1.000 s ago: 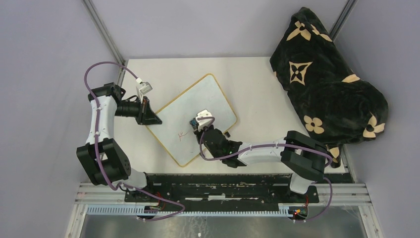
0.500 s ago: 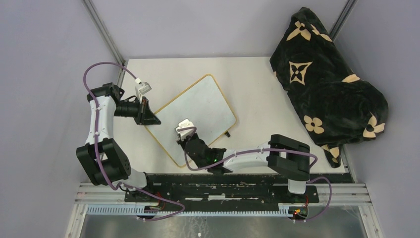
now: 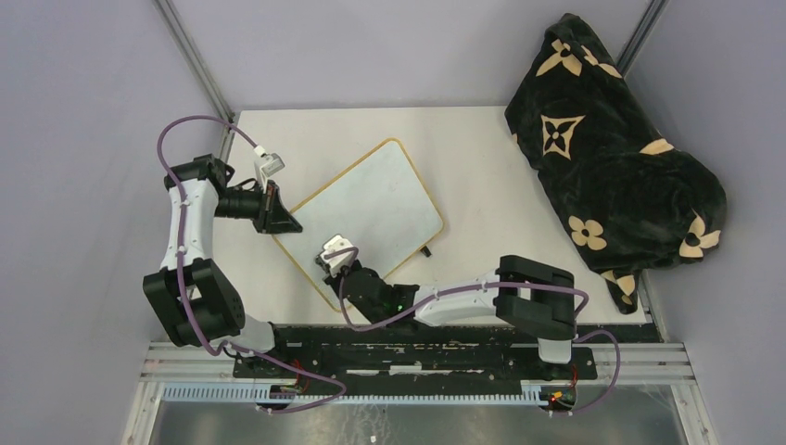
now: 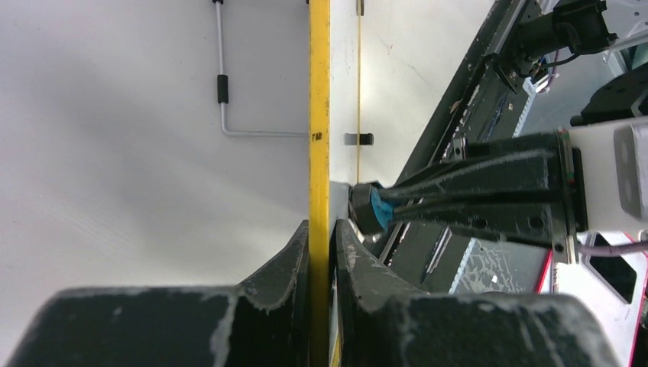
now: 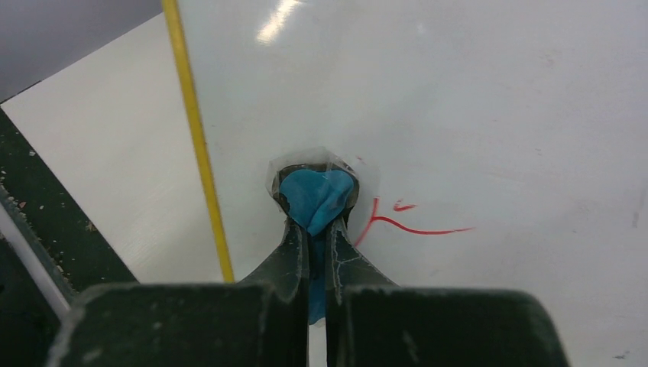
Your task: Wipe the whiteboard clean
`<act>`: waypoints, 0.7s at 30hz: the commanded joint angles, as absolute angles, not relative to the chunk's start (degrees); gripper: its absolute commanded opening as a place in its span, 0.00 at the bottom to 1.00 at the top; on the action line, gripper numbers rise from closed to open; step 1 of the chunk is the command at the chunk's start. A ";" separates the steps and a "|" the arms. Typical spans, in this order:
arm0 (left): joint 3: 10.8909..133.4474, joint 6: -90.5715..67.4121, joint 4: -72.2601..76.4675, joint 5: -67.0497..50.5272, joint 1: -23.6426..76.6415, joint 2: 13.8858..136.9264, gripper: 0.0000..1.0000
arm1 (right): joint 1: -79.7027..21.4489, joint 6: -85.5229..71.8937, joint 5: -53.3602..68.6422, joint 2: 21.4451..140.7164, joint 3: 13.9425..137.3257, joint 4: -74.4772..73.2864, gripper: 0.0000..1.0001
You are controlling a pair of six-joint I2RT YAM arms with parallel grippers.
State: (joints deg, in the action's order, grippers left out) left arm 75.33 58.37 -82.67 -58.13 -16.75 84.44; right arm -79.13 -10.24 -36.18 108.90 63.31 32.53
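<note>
The whiteboard [image 3: 371, 199], white with a thin yellow frame, lies turned at an angle on the table. My left gripper [image 3: 289, 225] is shut on its left edge, the yellow frame [image 4: 319, 115] pinched between the jaws of the left gripper [image 4: 321, 229]. My right gripper [image 3: 324, 262] is shut on a blue cloth [image 5: 315, 197], pressed onto the board near its near-left corner. A red mark [image 5: 405, 225] lies just right of the right gripper [image 5: 315, 210]. The cloth [image 4: 376, 208] also shows in the left wrist view.
A black blanket with beige flower shapes [image 3: 612, 158] is heaped at the back right. A black rail [image 3: 417, 338] runs along the near table edge. A thin metal wire with a black sleeve [image 4: 221, 84] shows left of the frame.
My right gripper has swept with the blue cloth from the board's middle toward its near-left corner, over the red mark. The left arm and the board have stayed put.
</note>
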 commanded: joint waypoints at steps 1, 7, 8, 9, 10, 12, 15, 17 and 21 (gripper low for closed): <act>75.40 59.40 -82.15 -56.83 -15.63 83.16 0.03 | -73.58 -11.24 -39.12 103.71 57.24 32.60 0.01; 75.67 59.41 -82.32 -56.69 -15.63 83.22 0.03 | -66.83 -12.71 -40.64 97.50 50.52 32.95 0.01; 75.61 59.48 -82.32 -56.74 -15.61 83.23 0.03 | -66.53 -12.59 -40.76 96.75 49.89 32.89 0.01; 75.59 59.50 -82.34 -56.77 -15.62 83.27 0.03 | -66.44 -12.57 -40.67 96.35 49.64 32.87 0.01; 75.56 59.50 -82.35 -56.88 -15.69 83.38 0.03 | -66.45 -12.72 -39.82 96.06 49.61 32.72 0.01; 75.50 59.51 -82.35 -57.10 -15.64 83.63 0.03 | -66.63 -14.56 -36.49 96.57 49.90 32.66 0.01; 75.47 59.42 -82.34 -57.19 -15.64 83.72 0.03 | -69.13 -14.73 -35.50 99.53 51.72 33.35 0.01; 75.50 59.46 -82.33 -57.14 -15.72 83.68 0.03 | -72.13 -13.90 -36.21 101.59 53.46 33.46 0.01; 75.56 59.33 -82.27 -56.96 -15.70 83.72 0.03 | -76.48 -13.72 -34.69 105.12 57.05 33.60 0.01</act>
State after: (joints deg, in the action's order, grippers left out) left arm 75.33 58.37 -82.63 -58.22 -16.60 84.44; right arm -71.33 -13.21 -40.12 100.36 52.71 34.13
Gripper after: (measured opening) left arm 0.194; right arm 0.041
